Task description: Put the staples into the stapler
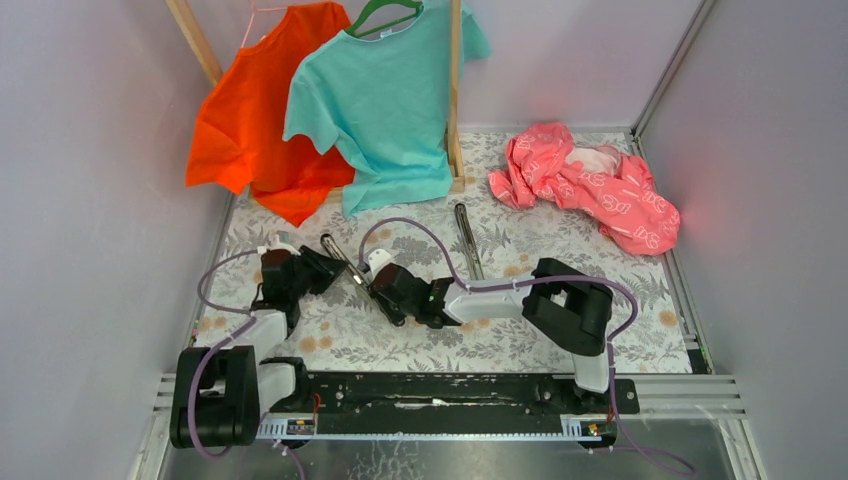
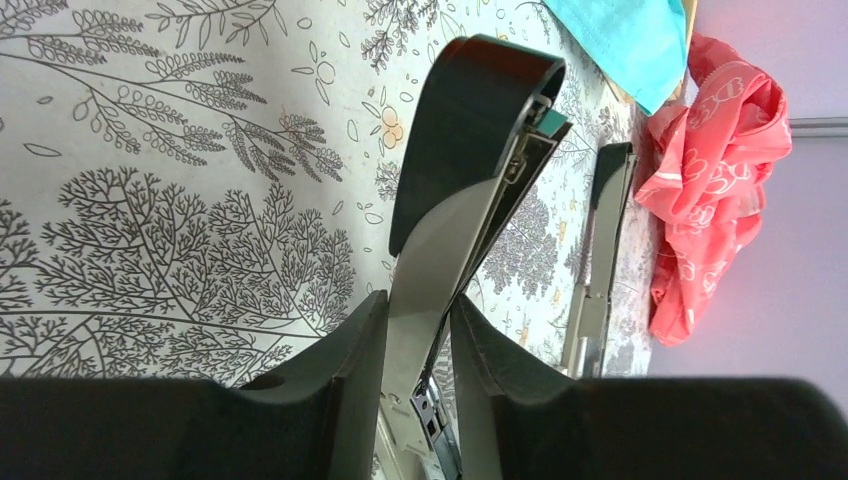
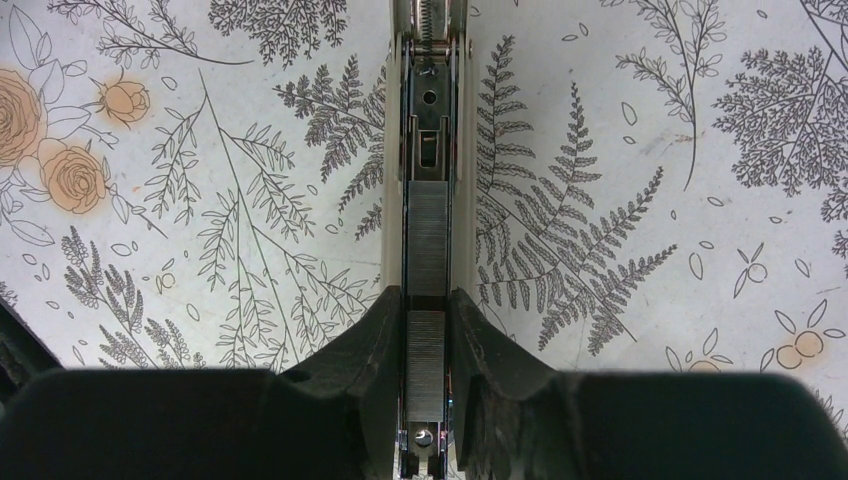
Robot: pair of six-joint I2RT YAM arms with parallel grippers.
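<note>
We see the staples [image 3: 427, 240] lying in the open track of the stapler [image 3: 428, 90]. The grey strips run long and straight, out from between the fingers of the right end effector [image 3: 427, 300]. It looks closed tight on the sides of the track. The left end effector [image 2: 418, 305] is pinched shut on the lid [image 2: 480, 130], which is held up off the bench [image 2: 150, 200]. We think the lid must swing down onto the track next, and that is the left arm's job.

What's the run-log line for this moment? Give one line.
left gripper: shut on stapler lid | right gripper: shut on magazine | staples: in channel
</note>
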